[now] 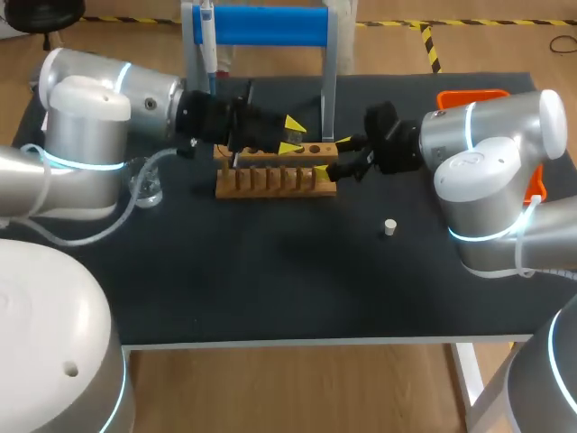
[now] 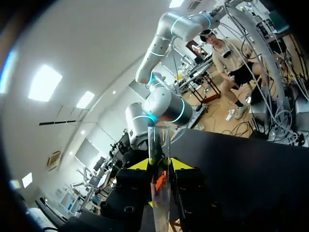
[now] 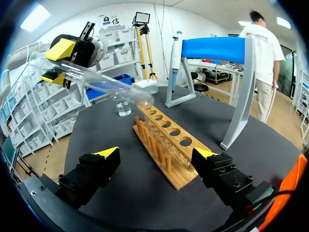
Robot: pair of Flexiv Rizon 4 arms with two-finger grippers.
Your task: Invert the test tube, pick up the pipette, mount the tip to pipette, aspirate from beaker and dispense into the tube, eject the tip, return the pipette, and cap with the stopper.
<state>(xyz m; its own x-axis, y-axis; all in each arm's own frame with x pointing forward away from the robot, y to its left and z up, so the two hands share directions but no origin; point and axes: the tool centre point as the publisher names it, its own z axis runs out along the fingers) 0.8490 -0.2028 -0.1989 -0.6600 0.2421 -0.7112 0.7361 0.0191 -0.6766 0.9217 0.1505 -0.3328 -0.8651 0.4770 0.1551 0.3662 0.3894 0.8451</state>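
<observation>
My left gripper (image 2: 159, 165) is shut on a clear glass test tube (image 2: 159, 145), which lies slanted between its yellow fingertips. From the right wrist view the test tube (image 3: 101, 81) lies slanted in the air, one end over the far end of the wooden rack (image 3: 166, 145). In the head view the left gripper (image 1: 293, 135) hovers above the rack (image 1: 275, 176). My right gripper (image 1: 334, 155) stands open at the rack's right end; the right gripper (image 3: 156, 153) holds nothing. The pipette (image 1: 206, 36) hangs on the blue stand (image 1: 266, 25). A small white stopper (image 1: 389, 226) lies on the mat.
A glass beaker (image 1: 146, 187) stands left of the rack, under my left arm. An orange tray (image 1: 473, 94) sits at the back right behind my right arm. The stand's grey legs (image 1: 330, 90) rise just behind the rack.
</observation>
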